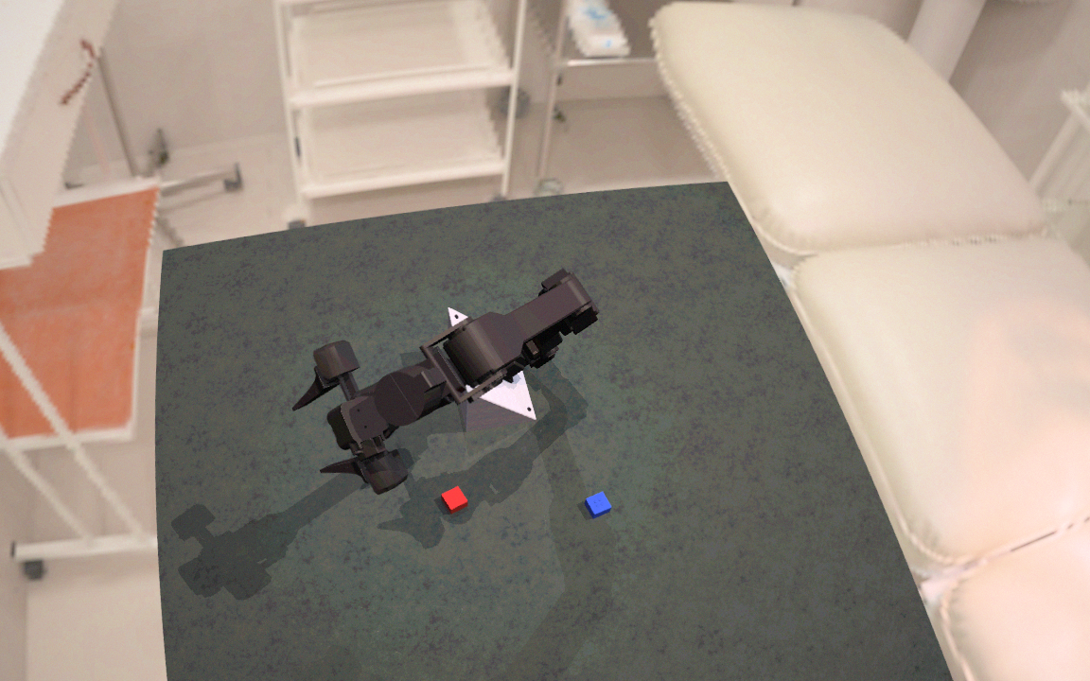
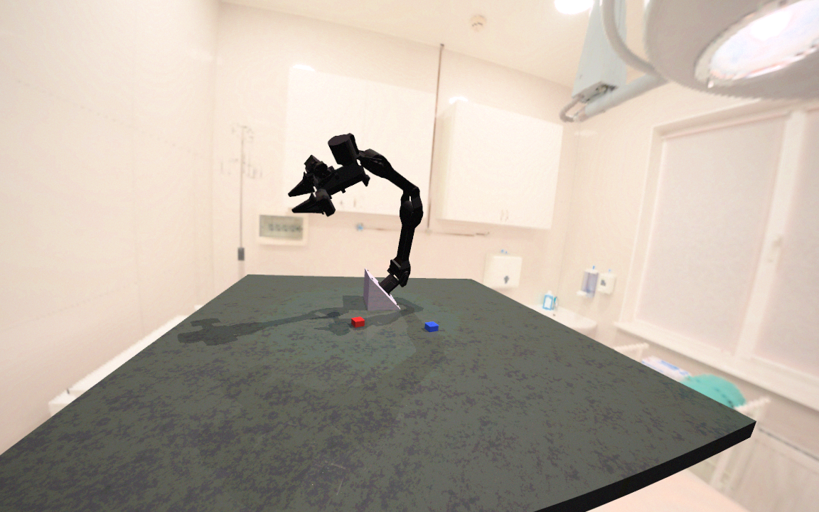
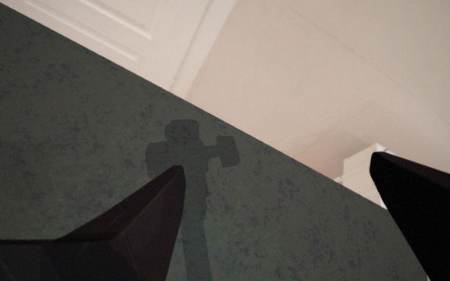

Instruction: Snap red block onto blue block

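Holds the hand (image 1: 308,438) (image 2: 291,202) (image 3: 276,168) high above the table (image 1: 701,584) (image 2: 367,414) (image 3: 73,136), with both fingers spread wide apart and nothing between them. Rises as a black arm (image 1: 523,330) (image 2: 406,219) from a pale wedge-shaped mount (image 1: 517,396) (image 2: 377,298), then bends over toward the left side of the exterior view, with fingertips pointing outward and slightly down. Shows the red block (image 1: 454,499) (image 2: 357,323) lying on the table, well below the hand and apart from it, close to the arm's shadow. Shows the blue block (image 1: 598,504) (image 2: 431,327) also on the table, to the right of the red block in the top and exterior views, with bare surface between the two. Catches neither block in the wrist view, only the table with a shadow across it and pale surroundings past its edge. Includes a cream padded couch (image 1: 836,127) beside the table in the top view.
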Robot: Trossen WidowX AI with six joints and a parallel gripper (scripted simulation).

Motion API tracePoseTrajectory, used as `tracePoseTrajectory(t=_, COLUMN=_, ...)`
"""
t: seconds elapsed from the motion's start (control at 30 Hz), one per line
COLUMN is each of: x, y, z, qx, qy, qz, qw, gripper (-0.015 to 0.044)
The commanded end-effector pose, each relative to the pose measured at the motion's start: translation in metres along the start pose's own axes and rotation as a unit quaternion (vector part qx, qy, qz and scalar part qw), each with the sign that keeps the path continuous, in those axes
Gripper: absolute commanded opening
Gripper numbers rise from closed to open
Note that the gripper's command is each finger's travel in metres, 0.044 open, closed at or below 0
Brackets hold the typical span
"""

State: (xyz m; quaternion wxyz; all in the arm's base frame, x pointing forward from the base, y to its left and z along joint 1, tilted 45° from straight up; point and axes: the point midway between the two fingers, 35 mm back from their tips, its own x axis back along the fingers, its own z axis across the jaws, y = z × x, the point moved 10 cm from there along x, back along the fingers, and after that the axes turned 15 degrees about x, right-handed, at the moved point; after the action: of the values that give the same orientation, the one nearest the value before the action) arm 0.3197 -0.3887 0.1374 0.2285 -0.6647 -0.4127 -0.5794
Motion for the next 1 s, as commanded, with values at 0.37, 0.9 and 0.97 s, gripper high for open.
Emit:
tracePoseTrajectory(t=0.37, x=-0.034, y=-0.086, z=0.081, qx=0.343, qy=0.253, qz=0.075, qw=0.901, gripper=0.0440)
tracePoseTrajectory(t=0.9, x=-0.037, y=-0.192, z=0.142, qx=0.527, qy=0.502, qz=0.013, qw=0.686, gripper=0.0440)
tracePoseTrajectory(t=0.97, x=-0.043, y=-0.198, z=0.150, qx=0.527, qy=0.502, qz=0.012, qw=0.686, gripper=0.0440)
